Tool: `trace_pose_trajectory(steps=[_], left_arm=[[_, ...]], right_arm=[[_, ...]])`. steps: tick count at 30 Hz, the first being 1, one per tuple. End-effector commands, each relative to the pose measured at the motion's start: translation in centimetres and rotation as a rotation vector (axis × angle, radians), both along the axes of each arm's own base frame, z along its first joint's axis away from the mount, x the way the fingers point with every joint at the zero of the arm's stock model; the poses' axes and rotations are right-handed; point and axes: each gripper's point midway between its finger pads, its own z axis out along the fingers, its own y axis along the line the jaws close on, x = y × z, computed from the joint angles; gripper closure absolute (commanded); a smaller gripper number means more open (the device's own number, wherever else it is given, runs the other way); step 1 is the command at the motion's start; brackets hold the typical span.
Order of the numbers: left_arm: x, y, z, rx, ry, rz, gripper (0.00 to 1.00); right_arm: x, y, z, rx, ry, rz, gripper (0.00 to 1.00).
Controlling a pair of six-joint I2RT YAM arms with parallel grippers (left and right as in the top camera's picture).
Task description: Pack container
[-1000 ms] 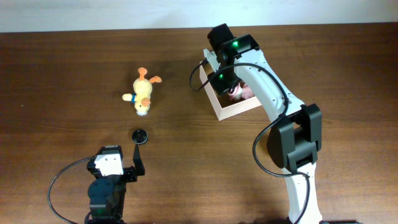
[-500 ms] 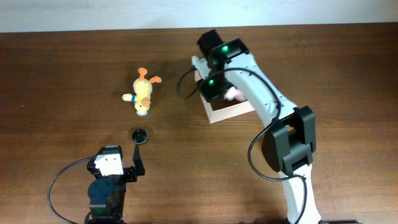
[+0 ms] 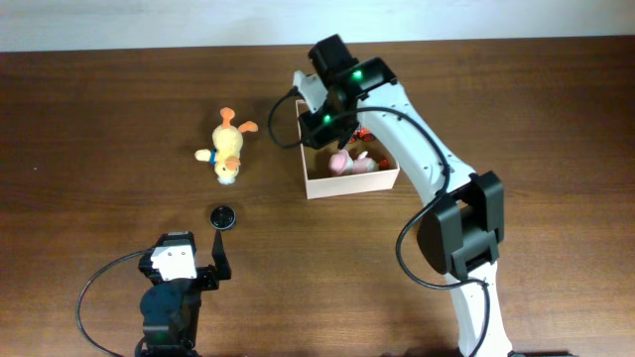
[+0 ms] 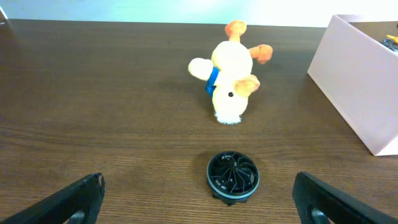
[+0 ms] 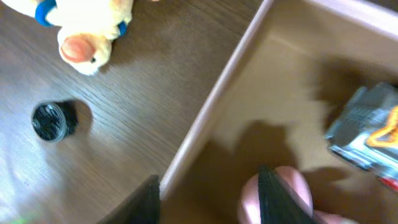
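Note:
The container [image 3: 349, 187], a white-walled cardboard box with a tan inside, lies at the table's middle back. It also shows in the left wrist view [image 4: 360, 81] and the right wrist view [image 5: 217, 106]. Inside are a pink toy [image 3: 347, 161] and a toy vehicle [image 5: 367, 134]. My right gripper [image 3: 316, 124] is open and straddles the box's left wall: one finger outside against it, one inside by the pink toy [image 5: 297, 190]. A yellow plush duck [image 3: 228, 151] lies left of the box. My left gripper [image 4: 199, 199] is open and empty near the front edge.
A small black round disc [image 3: 223, 216] lies on the wood between the duck and my left gripper, also in the left wrist view [image 4: 232, 176]. The duck [image 4: 230, 78] lies just beyond it.
The box has slid left and turned squarer to the table, with my right gripper moving left along with it. The left arm, duck and disc have not moved.

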Motion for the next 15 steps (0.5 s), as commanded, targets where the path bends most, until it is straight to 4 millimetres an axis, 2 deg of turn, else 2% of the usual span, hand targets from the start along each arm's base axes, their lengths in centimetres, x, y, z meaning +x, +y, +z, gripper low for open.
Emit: trace_pose_trajectory(steps=[1,8,15], left_arm=[[0.0,0.0,-0.1,0.015,0.001,-0.01,0.01],[0.0,0.0,-0.1,0.015,0.001,-0.01,0.01],[0.0,0.0,-0.1,0.015,0.001,-0.01,0.01]], right_arm=[[1.0,-1.1,0.7,0.006,-0.029,0.017,0.52],[0.3,-5.7,-0.9,-0.259,-0.073,0.169,0.41],[0.9,-7.9,-1.6,-0.357,-0.105,0.243,0.39]])
